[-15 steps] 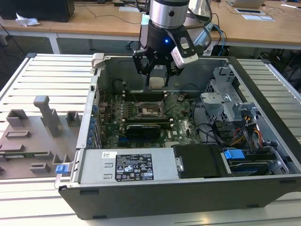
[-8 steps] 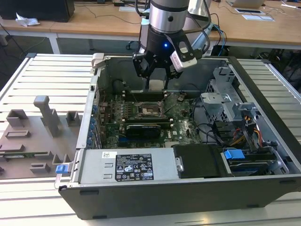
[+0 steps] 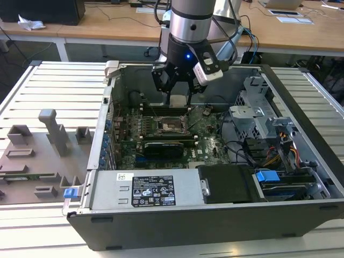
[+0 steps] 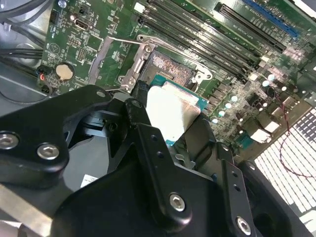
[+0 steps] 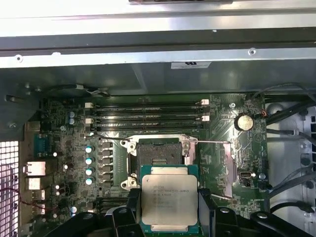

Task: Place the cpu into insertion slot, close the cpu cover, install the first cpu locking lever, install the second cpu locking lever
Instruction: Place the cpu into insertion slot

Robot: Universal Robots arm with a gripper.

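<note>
One open computer case (image 3: 161, 228) lies on a slatted metal table (image 3: 59, 86), wooden desks (image 3: 107, 27) behind, and inside it the gripper (image 3: 177, 95) pinches the cpu (image 5: 169, 202), silver-beige with a green rim, above the motherboard (image 5: 64, 128) just beside the dark insertion slot (image 5: 159, 155).

In the second wrist view, black fingers (image 4: 143, 133) hide part of the chip (image 4: 170, 111) — the chip itself covers part of the socket (image 4: 170, 69).

Unreadable print on cpu (image 5: 170, 200), white label (image 3: 153, 191)
</note>
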